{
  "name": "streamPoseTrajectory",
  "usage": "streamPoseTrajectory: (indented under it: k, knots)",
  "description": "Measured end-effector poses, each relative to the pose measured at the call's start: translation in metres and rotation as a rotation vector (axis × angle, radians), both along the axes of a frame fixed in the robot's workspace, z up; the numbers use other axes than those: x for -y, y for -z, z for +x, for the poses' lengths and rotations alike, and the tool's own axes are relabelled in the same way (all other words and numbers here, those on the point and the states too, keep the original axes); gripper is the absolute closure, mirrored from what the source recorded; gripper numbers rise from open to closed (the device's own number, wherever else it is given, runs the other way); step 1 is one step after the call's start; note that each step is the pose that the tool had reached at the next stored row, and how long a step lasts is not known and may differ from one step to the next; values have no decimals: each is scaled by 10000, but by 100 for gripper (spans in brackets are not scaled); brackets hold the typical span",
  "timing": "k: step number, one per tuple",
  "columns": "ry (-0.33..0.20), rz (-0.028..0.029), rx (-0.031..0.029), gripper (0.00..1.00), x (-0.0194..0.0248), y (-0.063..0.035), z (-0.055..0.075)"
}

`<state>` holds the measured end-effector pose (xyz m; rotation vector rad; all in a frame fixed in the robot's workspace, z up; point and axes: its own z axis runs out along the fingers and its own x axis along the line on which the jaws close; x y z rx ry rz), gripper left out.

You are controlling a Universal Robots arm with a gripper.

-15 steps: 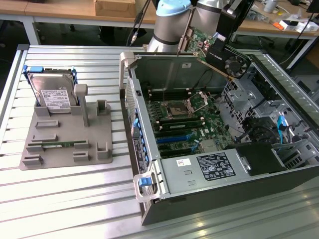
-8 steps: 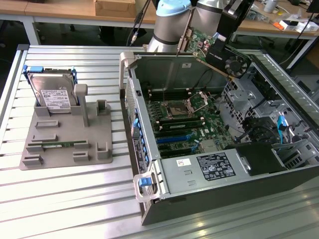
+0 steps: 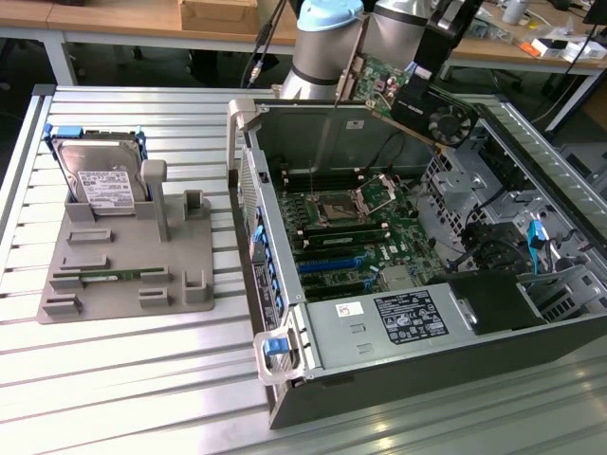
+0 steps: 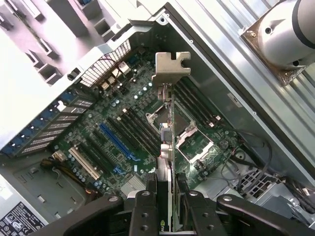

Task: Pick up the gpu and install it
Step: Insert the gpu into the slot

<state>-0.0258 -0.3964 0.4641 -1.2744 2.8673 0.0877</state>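
Table: silver slatted table [image 3: 123, 379] fills the foreground and carries everything in the scene.
Computer case: an open case [image 3: 379, 370] lies on its side at the exterior view's right, with its open side facing up.
Power supply: a grey box with a black label [image 3: 403, 318] sits in the near end of the case.
Motherboard: a green board [image 3: 356, 237] lies flat on the case floor beyond the power supply. It has a blue slot [image 3: 327, 263] and an open processor socket [image 3: 341, 207].
Fixture: a grey holder [image 3: 123, 275] rests on the table at the exterior view's left, well apart from the case.
Memory stick: a narrow green stick [image 3: 114, 276] lies flat in the holder.
Hard drive: a silver drive with a white label [image 3: 100, 180] stands upright at the holder's far end.
Hand: the hand [image 4: 167, 209] is closed on the gpu. Its black fingers [image 4: 143, 211] press one on each face of the card, held apart by the card between them.
Gpu: the gpu [image 3: 422, 100] hangs tilted in the air over the far side of the case, clear of the motherboard and not seated in any slot. The wrist view shows it edge-on [image 4: 167, 142] above the socket area.
Bracket: the silver end bracket [image 4: 171, 69] is at the end of the card away from the hand.
Arm: the grey arm with a blue cap [image 3: 327, 43] rises behind the far wall of the case.
Background: wooden desks [image 3: 114, 19] stand beyond the table.
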Motion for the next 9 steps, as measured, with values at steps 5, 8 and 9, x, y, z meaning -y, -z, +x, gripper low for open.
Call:
streamPoseTrajectory:
  k: [5,8,9]
  knots:
    - [-547,1,0,74,0,0,0]
    - [-855,1,0,74,0,0,0]
    - [-899,0,0,74,0,0,0]
